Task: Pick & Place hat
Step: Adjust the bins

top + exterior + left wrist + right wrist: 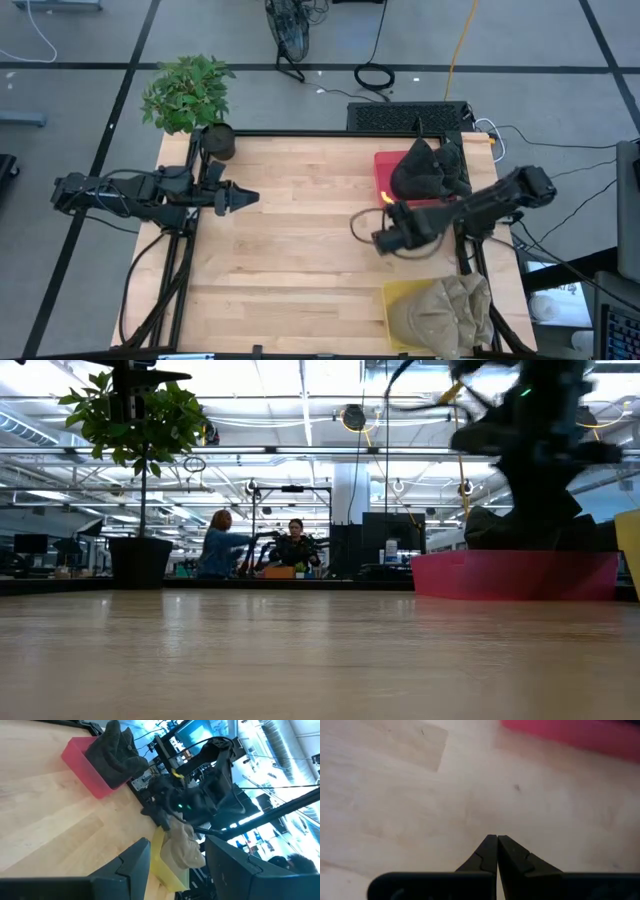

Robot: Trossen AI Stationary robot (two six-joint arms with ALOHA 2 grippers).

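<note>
Dark hats (428, 168) are piled in a red bin (384, 172) at the table's far right; the left wrist view shows the pile (116, 755) too. Tan hats (446, 312) fill a yellow bin (392, 296) at the near right corner. My right gripper (381, 240) hovers over bare wood between the two bins, shut and holding nothing, as its wrist view (497, 840) shows. My left gripper (250, 198) waits at the table's left side, open (177, 855), pointing right.
A potted plant (192, 100) stands at the far left corner. The table's middle is bare wood (300, 230). A loop of cable (358, 226) hangs beside my right gripper. People sit in the room beyond the table (250, 546).
</note>
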